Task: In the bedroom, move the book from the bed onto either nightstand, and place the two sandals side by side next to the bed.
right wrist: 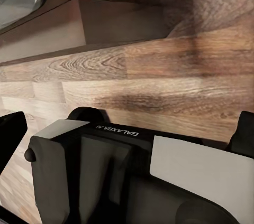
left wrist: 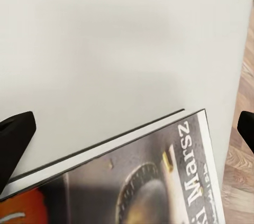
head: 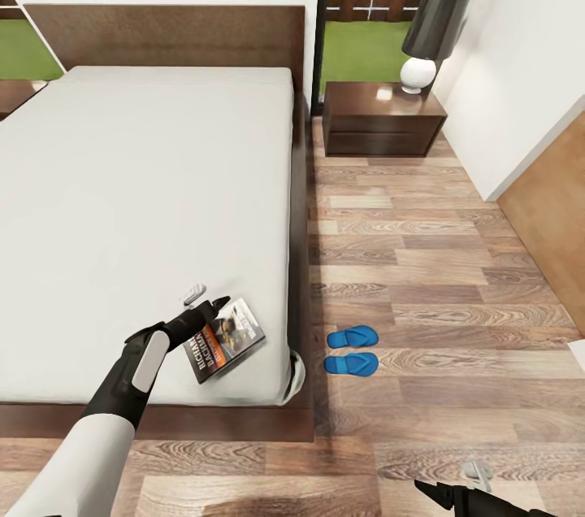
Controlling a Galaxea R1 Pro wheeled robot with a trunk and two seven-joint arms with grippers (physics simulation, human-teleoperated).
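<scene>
left gripper [head: 205, 307] spread over book [head: 230, 338] | book flat at bed [head: 146, 200] near-right corner | two sandals [head: 352, 349] paired on floor right | right gripper [head: 443, 493] state unclear

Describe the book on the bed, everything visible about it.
The book is a thin paperback with a dark cover, an orange band, white lettering and a greyish picture. It lies flat, cover up and turned askew, on the pale mattress near the bed's foot corner. The left gripper sits at its edge, fingers spread either side; no grasp is visible.
</scene>
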